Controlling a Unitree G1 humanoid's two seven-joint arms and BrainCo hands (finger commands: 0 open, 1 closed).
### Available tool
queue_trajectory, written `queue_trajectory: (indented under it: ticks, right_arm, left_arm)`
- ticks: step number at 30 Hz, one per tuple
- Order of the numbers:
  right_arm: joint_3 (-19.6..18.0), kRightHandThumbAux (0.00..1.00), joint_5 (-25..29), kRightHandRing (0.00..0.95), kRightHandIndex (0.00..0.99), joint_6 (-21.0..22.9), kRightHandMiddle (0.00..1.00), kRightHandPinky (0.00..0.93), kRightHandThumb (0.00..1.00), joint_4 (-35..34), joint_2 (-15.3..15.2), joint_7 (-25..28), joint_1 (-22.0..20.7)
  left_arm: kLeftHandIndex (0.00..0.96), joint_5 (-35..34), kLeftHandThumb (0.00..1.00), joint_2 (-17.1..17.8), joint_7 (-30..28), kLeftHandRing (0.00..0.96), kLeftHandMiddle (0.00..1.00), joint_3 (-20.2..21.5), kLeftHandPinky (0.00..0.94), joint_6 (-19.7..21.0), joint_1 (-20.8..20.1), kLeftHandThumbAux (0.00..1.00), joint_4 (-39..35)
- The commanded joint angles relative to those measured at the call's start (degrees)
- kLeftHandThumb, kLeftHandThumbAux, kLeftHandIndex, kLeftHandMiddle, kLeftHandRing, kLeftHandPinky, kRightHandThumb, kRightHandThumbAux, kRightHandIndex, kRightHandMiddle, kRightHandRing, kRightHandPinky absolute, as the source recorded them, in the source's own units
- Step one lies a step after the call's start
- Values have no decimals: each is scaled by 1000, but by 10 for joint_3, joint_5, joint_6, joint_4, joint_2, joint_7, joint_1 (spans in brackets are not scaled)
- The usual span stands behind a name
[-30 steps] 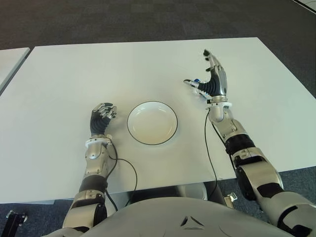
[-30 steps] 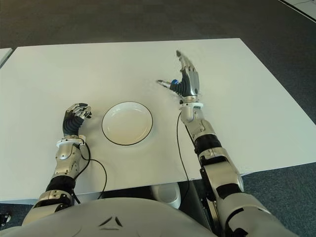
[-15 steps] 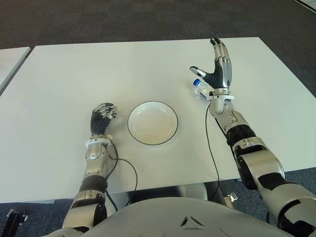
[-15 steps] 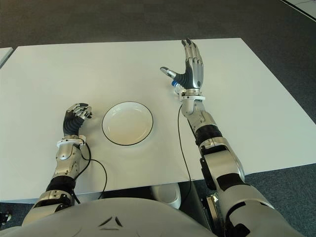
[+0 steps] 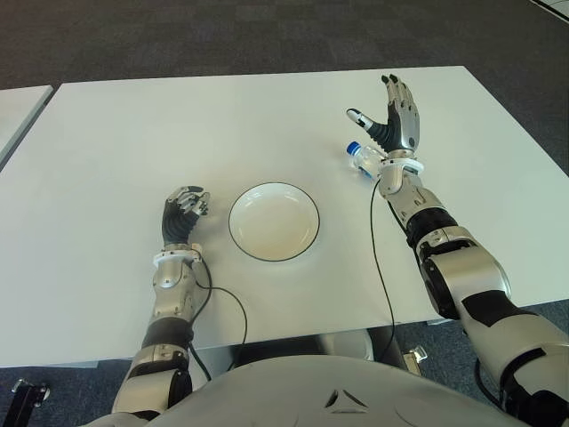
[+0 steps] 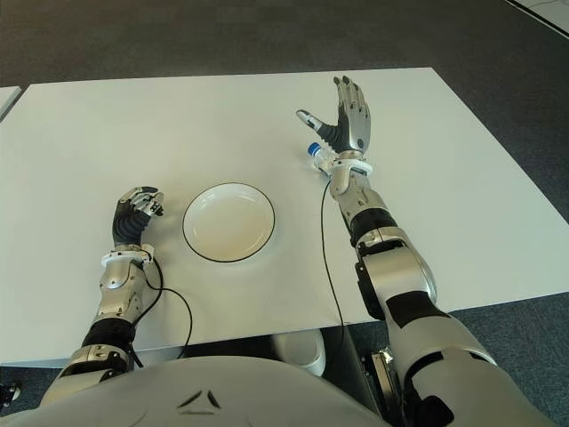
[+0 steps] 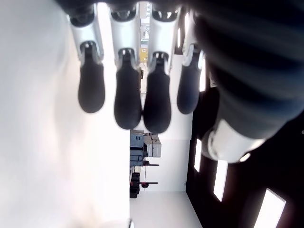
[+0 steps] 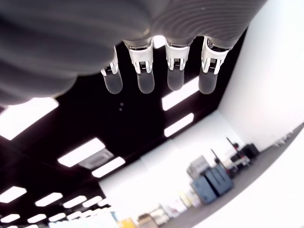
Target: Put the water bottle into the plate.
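Observation:
A small clear water bottle (image 5: 361,161) with a blue cap lies on its side on the white table (image 5: 160,124), right of and a little beyond the plate. The white plate (image 5: 274,222) with a dark rim sits empty in the middle near me. My right hand (image 5: 384,111) is raised just beyond the bottle with its fingers (image 8: 145,81) spread and pointing up, holding nothing. Its wrist covers the bottle's near end. My left hand (image 5: 185,208) is curled into a fist left of the plate.
Thin black cables (image 5: 377,258) run from both wrists back across the table toward me. The corner of a second table (image 5: 16,105) shows at the far left. Dark carpet lies past the table's far edge.
My right hand has opened wider and shifted slightly right, uncovering the bottle. The left hand and the plate have not moved.

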Motion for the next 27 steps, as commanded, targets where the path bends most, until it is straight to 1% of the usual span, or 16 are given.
queue_trajectory:
  ticks: [1,4,7,14,19,26,27]
  right_arm:
    - [6,153,16,0,0,45,0,0,560,32,13,51,-8]
    - [13,153,16,0,0,74,0,0,576,53,12,79,-8]
    - [23,159,13,0,0,95,0,0,585,74,11,95,-7]
    - [39,190,14,0,0,149,0,0,584,94,13,149,-19]
    - [44,225,17,0,0,178,0,0,587,109,13,190,-18]
    - [41,281,25,0,0,207,0,0,592,119,21,208,-8]
    - [40,315,27,0,0,212,0,0,572,121,23,210,-8]
  left_arm:
    - [437,10,710,-2,9,642,665,-3,624,20,13,709,16]
    - [437,11,710,-2,9,642,666,-3,621,21,13,710,17]
    - [437,10,710,-3,8,639,664,-1,613,22,13,710,18]
    - [436,5,709,-5,5,631,657,1,604,19,13,711,16]
    - [436,7,709,-5,5,636,662,0,612,12,15,710,15]
    - [437,10,710,-5,6,636,661,-2,610,11,15,711,14]
    - [437,11,710,-5,7,635,660,-2,608,10,15,711,14]
